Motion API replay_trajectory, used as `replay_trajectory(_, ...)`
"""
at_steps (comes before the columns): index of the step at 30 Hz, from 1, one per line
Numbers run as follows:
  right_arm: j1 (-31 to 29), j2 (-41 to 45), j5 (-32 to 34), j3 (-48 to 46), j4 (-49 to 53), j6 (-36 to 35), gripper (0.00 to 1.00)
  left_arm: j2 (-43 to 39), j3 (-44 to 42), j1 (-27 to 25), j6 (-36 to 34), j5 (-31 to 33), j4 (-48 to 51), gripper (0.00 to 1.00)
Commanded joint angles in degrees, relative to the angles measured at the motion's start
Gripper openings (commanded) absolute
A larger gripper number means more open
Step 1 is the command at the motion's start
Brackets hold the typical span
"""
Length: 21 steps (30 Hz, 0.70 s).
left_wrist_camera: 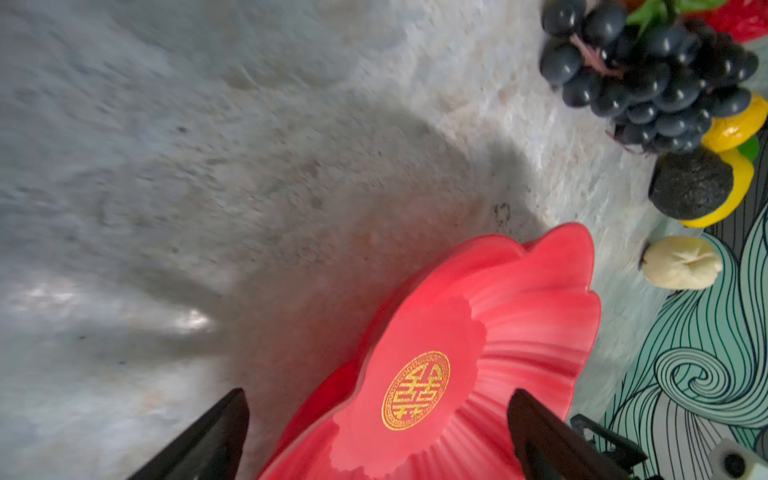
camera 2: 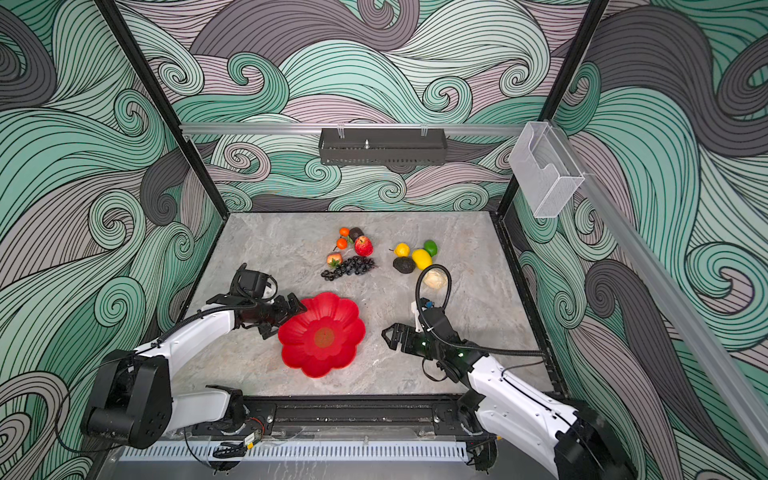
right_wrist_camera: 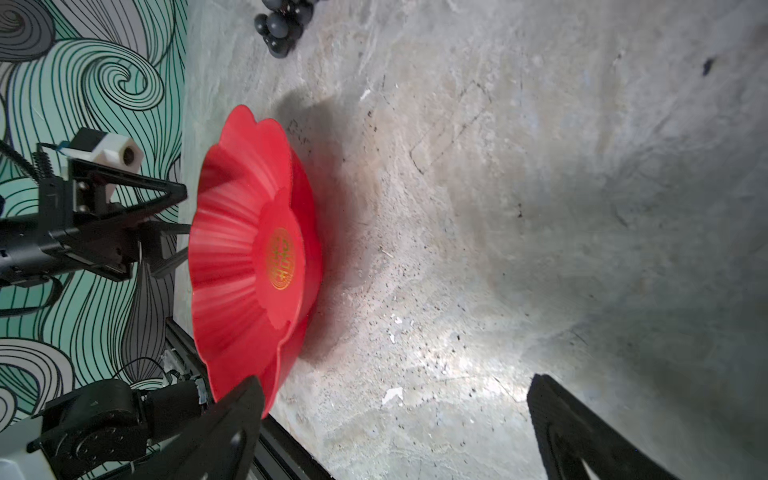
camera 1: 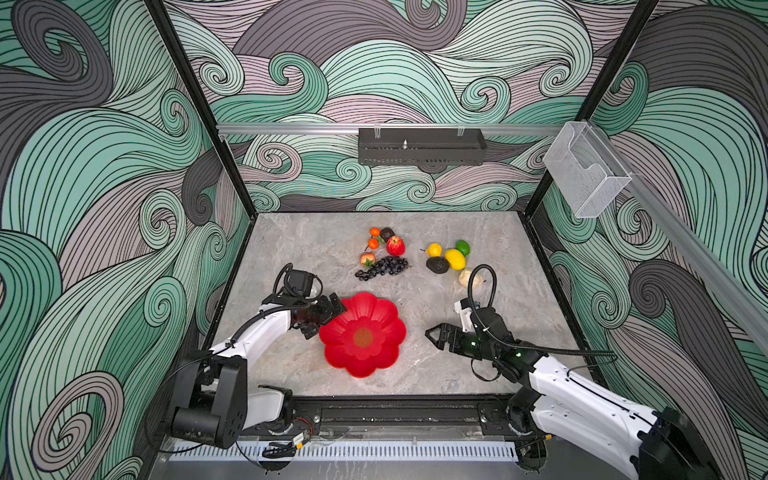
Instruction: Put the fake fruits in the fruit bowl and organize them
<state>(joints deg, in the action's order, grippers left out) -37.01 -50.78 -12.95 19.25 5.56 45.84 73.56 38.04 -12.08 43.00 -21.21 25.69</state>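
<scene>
Fruit lies in two loose clusters on the far half of the table [camera 1: 299,249]. None of it is in the bowl [camera 1: 376,309], which sits empty near the front between the two arms. One cluster holds the grapes [camera 1: 382,267], the apple [camera 1: 395,246], two tangerines [camera 1: 374,237], a strawberry-like piece [camera 1: 367,259] and a dark avocado [camera 1: 387,233]. The other holds a lemon [camera 1: 455,258], a lime [camera 1: 462,247], a yellow pear [camera 1: 434,249], a second avocado [camera 1: 437,264] and a cream pear [camera 1: 463,277] partly behind the right arm's cable [camera 1: 482,266].

The left gripper [camera 1: 325,319] is spread wide at the bowl's left rim, with the rim between its fingers [left_wrist_camera: 540,436] in the left wrist view. Whether a finger touches the plastic I cannot tell. The right gripper [camera 1: 434,337] is spread wide too and empty, over bare table to the right of the bowl.

The pieces look like hollow plastic: light, stiff and smooth enough to squirt out of a hard pinch. Round ones are best taken across the widest middle, and pears and avocados across the belly rather than the neck. The grapes look lumpy and loosely jointed, so a hold across the thick middle of the bunch seems safest. The bowl is shallow and glossy and is likely to slide if nudged.
</scene>
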Motion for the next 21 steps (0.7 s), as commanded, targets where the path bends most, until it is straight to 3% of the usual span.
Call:
replay_trajectory(1,-0.3,-0.3,4.1,2.4,3.3,-1.8,1.00,0.7,0.8,-4.3,2.4,0.5,-1.8,0.99)
replay_trajectory(8,-0.2,2.1,8.4,3.5,7.9,-3.7,1.00,3.9,4.4,-13.3,4.9,3.0,-4.0,0.99)
replay_trajectory(21,0.6,-1.0,12.7,9.5,14.3,-9.4,1.00,12.6,13.3,-23.5,2.6,6.0,-2.8,0.99)
